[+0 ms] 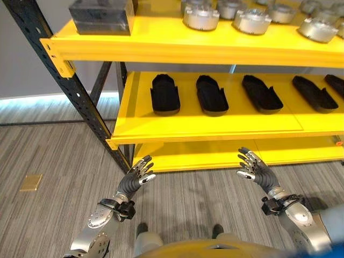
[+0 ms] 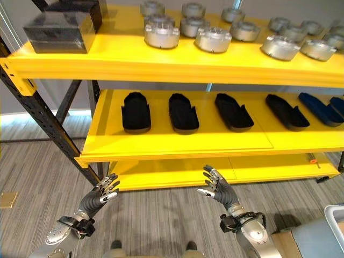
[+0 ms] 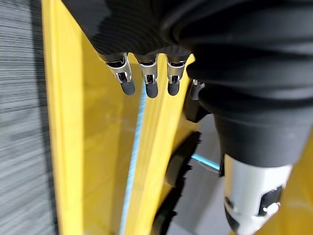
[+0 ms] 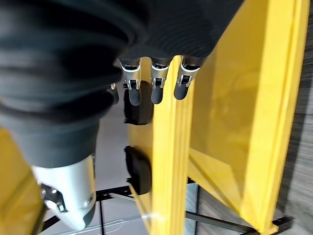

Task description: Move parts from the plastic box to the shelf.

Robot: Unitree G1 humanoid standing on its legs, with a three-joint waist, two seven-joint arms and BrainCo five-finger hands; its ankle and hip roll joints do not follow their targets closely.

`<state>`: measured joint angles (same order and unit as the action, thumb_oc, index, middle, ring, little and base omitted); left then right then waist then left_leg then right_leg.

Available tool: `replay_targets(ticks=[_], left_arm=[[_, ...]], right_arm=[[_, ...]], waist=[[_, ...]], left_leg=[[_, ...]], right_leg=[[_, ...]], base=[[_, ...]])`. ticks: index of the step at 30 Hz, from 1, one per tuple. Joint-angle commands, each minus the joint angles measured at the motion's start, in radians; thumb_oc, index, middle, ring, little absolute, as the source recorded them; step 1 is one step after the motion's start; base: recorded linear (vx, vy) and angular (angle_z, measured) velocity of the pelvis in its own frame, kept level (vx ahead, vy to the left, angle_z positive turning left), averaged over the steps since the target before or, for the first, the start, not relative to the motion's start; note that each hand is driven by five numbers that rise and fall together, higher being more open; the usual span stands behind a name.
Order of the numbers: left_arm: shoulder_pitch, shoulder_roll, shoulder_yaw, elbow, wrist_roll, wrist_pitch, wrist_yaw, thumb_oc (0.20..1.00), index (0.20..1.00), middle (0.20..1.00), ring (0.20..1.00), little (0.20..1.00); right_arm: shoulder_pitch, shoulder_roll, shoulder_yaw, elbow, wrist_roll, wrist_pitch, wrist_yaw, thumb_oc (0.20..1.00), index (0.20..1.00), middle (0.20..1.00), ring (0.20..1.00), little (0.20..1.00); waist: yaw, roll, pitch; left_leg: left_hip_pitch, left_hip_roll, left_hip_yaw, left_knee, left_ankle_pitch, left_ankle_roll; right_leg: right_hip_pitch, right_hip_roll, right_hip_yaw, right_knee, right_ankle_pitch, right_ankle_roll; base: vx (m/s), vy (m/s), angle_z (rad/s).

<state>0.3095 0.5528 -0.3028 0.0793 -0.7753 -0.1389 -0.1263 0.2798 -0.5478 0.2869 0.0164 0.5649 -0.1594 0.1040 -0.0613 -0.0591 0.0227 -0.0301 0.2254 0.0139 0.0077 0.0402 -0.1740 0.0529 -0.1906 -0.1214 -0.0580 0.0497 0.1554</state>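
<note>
My left hand (image 1: 137,174) and right hand (image 1: 257,167) hover at about the middle board's height in front of the yellow shelf (image 1: 215,128), both open and empty, fingers straight. The left wrist view shows straight fingers (image 3: 149,81) pointing at the shelf's yellow edge, as do the fingers (image 4: 157,84) in the right wrist view. Several black elongated parts (image 1: 164,94) lie in a row on the middle board. Several round silver parts (image 1: 201,17) stand on the top board. A pale box's corner (image 2: 336,216) shows at the lower right edge.
A dark block (image 1: 102,16) sits at the top board's left end. The shelf's black perforated upright (image 1: 70,86) slants down on the left. A small tan square (image 1: 31,183) lies on the striped grey floor. A low yellow board (image 1: 215,153) lies just beyond both hands.
</note>
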Motion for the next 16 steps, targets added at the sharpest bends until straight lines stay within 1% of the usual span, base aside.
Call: replay_targets(ticks=[1, 5, 8, 16], left_arm=[[-0.003, -0.032, 0.016, -0.022, -0.004, -0.028, -0.017, 1.000, 1.000, 1.000, 1.000, 1.000], [0.003, -0.061, 0.036, 0.000, 0.013, -0.031, -0.013, 1.000, 1.000, 1.000, 1.000, 1.000], [0.014, -0.067, 0.042, -0.007, 0.024, -0.030, -0.016, 1.000, 1.000, 1.000, 1.000, 1.000], [0.038, -0.058, 0.044, -0.015, 0.040, -0.023, -0.029, 1.000, 1.000, 1.000, 1.000, 1.000]], right_arm=[[-0.031, 0.004, -0.028, -0.031, 0.023, -0.022, -0.002, 1.000, 1.000, 1.000, 1.000, 1.000], [-0.037, 0.021, -0.016, -0.016, 0.039, -0.017, 0.002, 1.000, 1.000, 1.000, 1.000, 1.000], [-0.034, 0.027, -0.010, -0.016, 0.046, -0.013, 0.009, 1.000, 1.000, 1.000, 1.000, 1.000], [-0.019, 0.032, -0.006, -0.017, 0.058, -0.009, 0.023, 1.000, 1.000, 1.000, 1.000, 1.000]], waist=[[0.013, 0.039, -0.011], [0.013, 0.034, -0.026], [0.012, 0.031, -0.032], [0.012, 0.028, -0.039]], left_leg=[[-0.064, -0.036, 0.001, -0.061, 0.080, 0.077], [-0.041, -0.039, 0.014, -0.058, 0.070, 0.081], [-0.025, -0.041, 0.023, -0.065, 0.068, 0.081], [-0.006, -0.040, 0.032, -0.077, 0.065, 0.083]], right_leg=[[-0.034, -0.011, -0.005, 0.076, -0.052, 0.025], [-0.021, -0.018, 0.006, 0.071, -0.045, 0.028], [-0.012, -0.021, 0.010, 0.069, -0.043, 0.028], [-0.004, -0.023, 0.013, 0.061, -0.038, 0.033]], base=[[0.01, 0.019, -0.06], [0.00, 0.002, -0.01], [0.01, 0.008, -0.13], [0.00, 0.002, -0.02]])
